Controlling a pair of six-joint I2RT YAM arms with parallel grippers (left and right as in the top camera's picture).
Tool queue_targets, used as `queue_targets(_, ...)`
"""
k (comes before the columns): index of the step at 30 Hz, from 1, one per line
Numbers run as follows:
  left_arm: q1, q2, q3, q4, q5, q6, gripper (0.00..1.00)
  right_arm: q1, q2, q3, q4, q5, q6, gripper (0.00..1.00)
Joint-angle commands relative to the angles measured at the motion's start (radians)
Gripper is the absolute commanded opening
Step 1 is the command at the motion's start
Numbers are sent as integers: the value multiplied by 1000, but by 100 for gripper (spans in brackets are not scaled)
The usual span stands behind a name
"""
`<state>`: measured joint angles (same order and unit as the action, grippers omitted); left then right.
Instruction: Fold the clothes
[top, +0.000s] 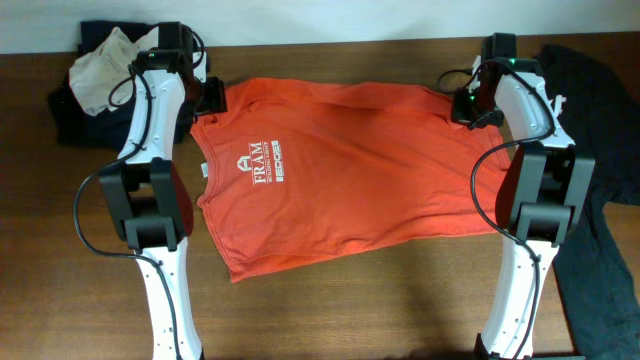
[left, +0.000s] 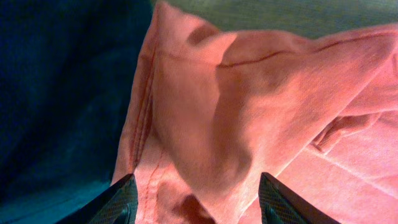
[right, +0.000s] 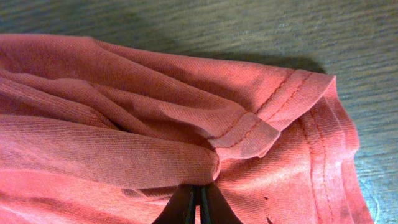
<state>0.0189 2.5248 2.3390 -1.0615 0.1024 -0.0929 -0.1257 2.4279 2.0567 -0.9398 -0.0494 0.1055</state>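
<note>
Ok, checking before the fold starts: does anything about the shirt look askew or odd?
Yes. The orange T-shirt lies slanted across the table, and its hem corner is bunched into wrinkles where the right jaws pinch it.

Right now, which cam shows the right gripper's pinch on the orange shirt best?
Right wrist: the right gripper is shut on a fold of the orange shirt beside its stitched hem. Overhead shows only that arm over the shirt's corner, fingers hidden. Left wrist shows the shirt's other end only.
</note>
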Motion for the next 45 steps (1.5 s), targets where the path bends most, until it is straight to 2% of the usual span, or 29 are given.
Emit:
queue_targets(1,1,-4,-2,43,32,19,62,-5,15,2,-18,1,7,7)
queue_targets(3,1,-4,-2,70,32,19,57,-5,15,2,-21,0,7,7)
queue_targets(4,1,-4,-2,85,32,19,47,-5,15,2,-23,-6,7,7)
queue_targets(6,1,-4,-2,105,32,19,34,-5,15,2,-27,-11,7,6)
queue_targets(7,1,-4,-2,111,32,19,33,-5,15,2,-29,-19,7,6)
queue_targets(10,1,-4,-2,110,32,19,33,-5,15,2,-30,-29,7,6)
queue_targets(11,2,-4,-2,103,5,18,47,-5,15,2,-32,-29,7,6)
queue_targets(13,6,0,-5,103,-29,3,50,-5,15,2,-36,-29,7,6)
queue_targets(20,7,52,7,123,-11,-33,48,-5,15,2,-42,-29,7,7)
queue_targets(23,8,52,35,134,-11,-33,42,-5,15,2,-56,-29,7,6)
queue_targets(32,7,60,48,132,-2,-33,41,-5,15,2,-64,-29,7,5)
queue_targets(36,7,68,48,134,39,-33,30,-5,15,2,-63,-29,7,5)
queue_targets(38,8,68,48,134,39,-33,3,-5,15,2,-62,-29,7,4)
queue_targets(42,12,65,84,116,39,-33,1,-8,13,96,-110,-28,7,4)
queue_targets(45,30,65,228,21,39,-33,1,-30,13,277,-203,-28,7,4)
